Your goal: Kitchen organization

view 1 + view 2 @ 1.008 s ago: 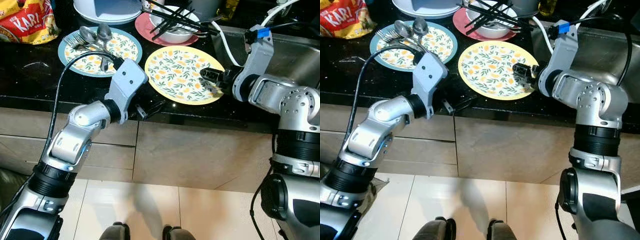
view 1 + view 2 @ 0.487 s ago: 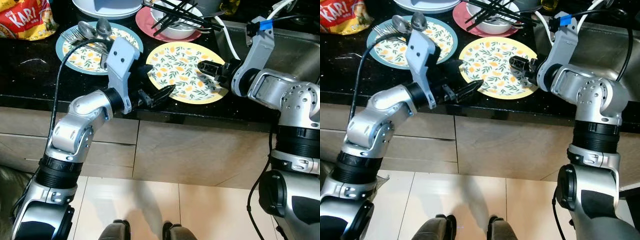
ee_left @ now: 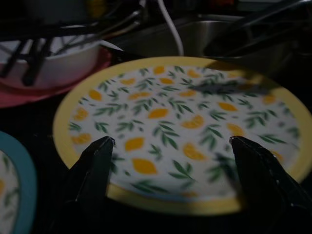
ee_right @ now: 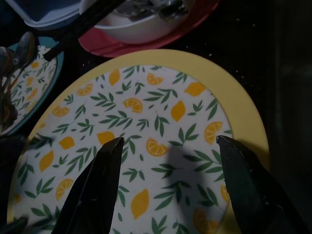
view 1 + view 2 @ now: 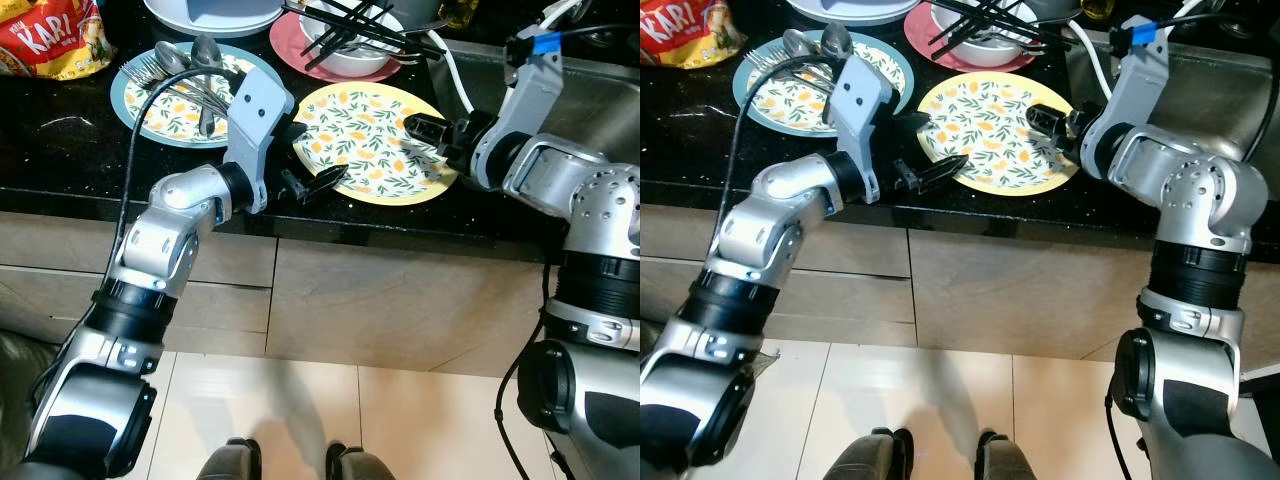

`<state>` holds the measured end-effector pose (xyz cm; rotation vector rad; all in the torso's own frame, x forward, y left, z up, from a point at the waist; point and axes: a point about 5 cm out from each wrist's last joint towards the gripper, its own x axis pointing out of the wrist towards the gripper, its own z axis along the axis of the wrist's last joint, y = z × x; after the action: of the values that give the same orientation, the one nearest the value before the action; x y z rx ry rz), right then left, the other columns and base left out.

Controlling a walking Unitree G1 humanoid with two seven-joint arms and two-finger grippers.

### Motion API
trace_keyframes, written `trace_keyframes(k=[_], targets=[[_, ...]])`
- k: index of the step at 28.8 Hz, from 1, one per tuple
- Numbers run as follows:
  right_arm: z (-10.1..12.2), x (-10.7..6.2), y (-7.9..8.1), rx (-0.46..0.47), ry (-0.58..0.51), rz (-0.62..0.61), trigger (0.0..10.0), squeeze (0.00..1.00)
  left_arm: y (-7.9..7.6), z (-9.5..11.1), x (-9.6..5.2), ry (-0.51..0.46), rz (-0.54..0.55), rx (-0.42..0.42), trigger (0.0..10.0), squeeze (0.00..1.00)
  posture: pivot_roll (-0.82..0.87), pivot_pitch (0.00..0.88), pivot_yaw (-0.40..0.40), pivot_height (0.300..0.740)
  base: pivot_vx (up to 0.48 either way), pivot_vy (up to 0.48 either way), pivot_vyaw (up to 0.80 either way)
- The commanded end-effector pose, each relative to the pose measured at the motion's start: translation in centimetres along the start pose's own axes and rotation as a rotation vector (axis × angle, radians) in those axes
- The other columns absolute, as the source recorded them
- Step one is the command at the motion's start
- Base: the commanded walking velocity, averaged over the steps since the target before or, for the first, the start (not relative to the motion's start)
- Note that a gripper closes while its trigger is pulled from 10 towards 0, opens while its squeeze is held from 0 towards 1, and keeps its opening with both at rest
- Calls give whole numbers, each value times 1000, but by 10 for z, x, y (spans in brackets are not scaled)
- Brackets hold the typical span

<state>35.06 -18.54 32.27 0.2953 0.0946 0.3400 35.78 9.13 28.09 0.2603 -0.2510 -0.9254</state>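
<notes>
A yellow plate (image 5: 375, 140) with a lemon and leaf print lies on the black counter near its front edge. My left gripper (image 5: 318, 152) is open at the plate's left rim, both fingertips just above the plate. My right gripper (image 5: 420, 135) is open just above the plate's right side, and the print shows between its fingers (image 4: 170, 165). Nothing is held in either gripper. Left of it is a blue-rimmed plate (image 5: 160, 115) that carries several spoons and forks (image 5: 190, 75).
Behind the yellow plate a pink plate (image 5: 290, 40) holds a white bowl (image 5: 350, 62) with black chopsticks. A steel sink (image 5: 600, 95) lies at the right with a white hose. A red snack bag (image 5: 50, 40) and a white dish (image 5: 215, 25) sit at the back left.
My left gripper has risen from near the counter's front edge and turned in to the yellow plate's left rim. The right gripper stays over the plate's right side.
</notes>
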Motion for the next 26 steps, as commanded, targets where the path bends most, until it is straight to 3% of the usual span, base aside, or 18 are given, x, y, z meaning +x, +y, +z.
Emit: trace_keyframes(k=[1,5,10,14,26], targets=[[5,-7,-5,0,-22,-22,10000,0,-5,-4,8,10,-42,23,10000,0,-49,238,-67,740,0,0,0],[11,-17,-8,-4,-53,-44,10000,0,-2,-15,16,64,-62,33,10000,0,-67,251,-57,740,0,0,0],[9,-26,-14,-15,32,-63,10000,0,-9,-30,17,137,-101,35,10000,0,-72,261,-62,740,0,0,0],[12,-29,-17,-22,38,-72,10000,0,-16,-43,15,189,-136,17,10000,0,-72,260,-67,740,0,0,0],[6,-27,-5,-22,97,-14,10000,0,-29,-59,9,231,-189,24,10000,0,-71,242,-89,740,0,0,0]])
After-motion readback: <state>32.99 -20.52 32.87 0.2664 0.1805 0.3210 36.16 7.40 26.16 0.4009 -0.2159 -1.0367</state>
